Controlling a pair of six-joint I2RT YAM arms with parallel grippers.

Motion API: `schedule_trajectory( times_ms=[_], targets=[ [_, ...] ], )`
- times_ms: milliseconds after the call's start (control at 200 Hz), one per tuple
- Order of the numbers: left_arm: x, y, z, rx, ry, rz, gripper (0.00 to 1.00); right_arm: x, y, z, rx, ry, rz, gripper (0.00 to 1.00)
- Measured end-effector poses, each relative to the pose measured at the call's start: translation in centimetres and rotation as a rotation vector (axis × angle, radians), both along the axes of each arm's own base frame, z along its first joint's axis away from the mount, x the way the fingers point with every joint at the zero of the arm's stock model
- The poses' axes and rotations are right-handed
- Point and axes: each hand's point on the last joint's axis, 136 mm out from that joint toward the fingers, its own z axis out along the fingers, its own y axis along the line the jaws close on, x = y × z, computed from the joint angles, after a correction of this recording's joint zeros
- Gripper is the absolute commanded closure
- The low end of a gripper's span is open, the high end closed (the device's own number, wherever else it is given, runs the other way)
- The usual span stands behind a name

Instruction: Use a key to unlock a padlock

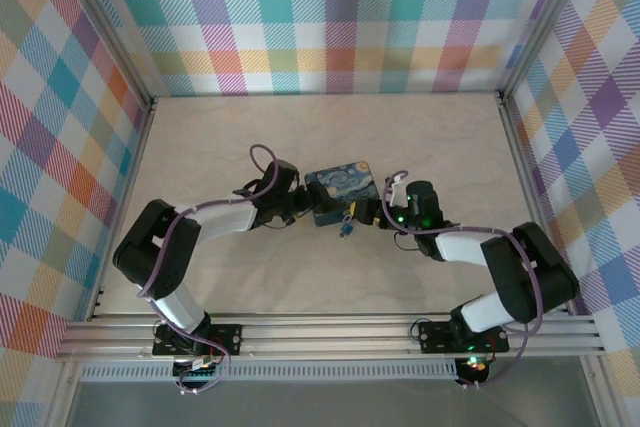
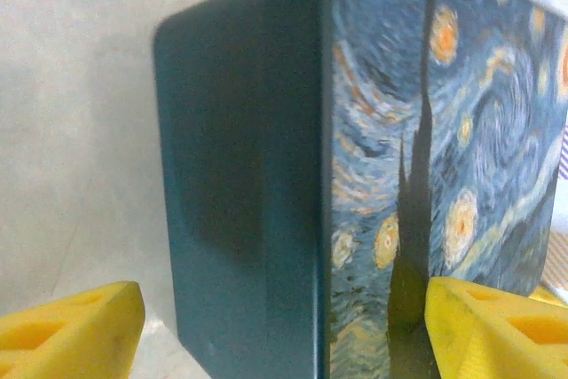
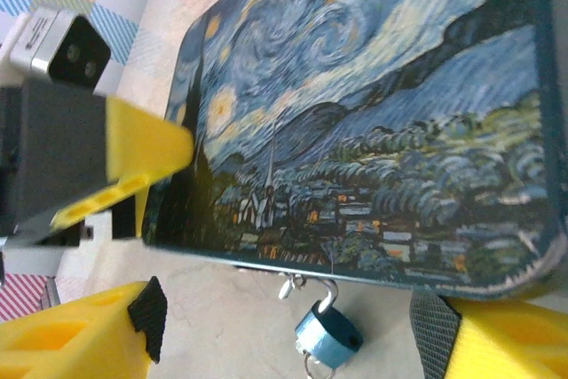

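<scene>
Blue padlock (image 3: pixel 328 339) is hanging from the tin's (image 3: pixel 373 130) clasp edge, the wide-open right gripper (image 3: pixel 293 326) is straddling it, and the left gripper (image 2: pixel 284 308), also spread, is bracketing the tin's side; ideally closing squarely on the body.

The tin (image 1: pixel 337 190) blocks the way between the left hand (image 1: pixel 299 209) and right hand (image 1: pixel 363 215). Behind it the table (image 1: pixel 330 132) lies open up to the checked walls (image 1: pixel 340 17).

Pastel plaid walls (image 1: pixel 340 17) — pale beige tabletop (image 1: pixel 300 137) — aluminium rail (image 1: pixel 330 332) in front.
</scene>
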Motion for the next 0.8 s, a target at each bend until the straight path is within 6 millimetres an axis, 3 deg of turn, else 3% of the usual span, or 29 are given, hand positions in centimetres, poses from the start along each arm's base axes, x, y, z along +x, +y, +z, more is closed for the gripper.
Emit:
schedule_trajectory(
  times_ms=[240,470,645,800],
  targets=[
    [-1.5,0.7,0.2,0.017,0.012,0.012,0.17,0.4,0.3,0.3,0.009,-0.046,0.046,0.16],
    [-2.5,2.0,1.3,0.079,0.017,0.011,0.16,-0.8,-0.1,1.8,0.017,-0.105,0.065,0.13],
    [-2.7,2.2,4.5,0.052,-0.054,0.006,0.18,-1.8,-0.3,1.6,0.021,-0.100,0.081,0.13],
    [-2.2,0.6,8.0,-0.006,-0.122,-0.023,0.21,-2.1,0.1,1.3,0.028,-0.092,0.101,0.15]
  ],
)
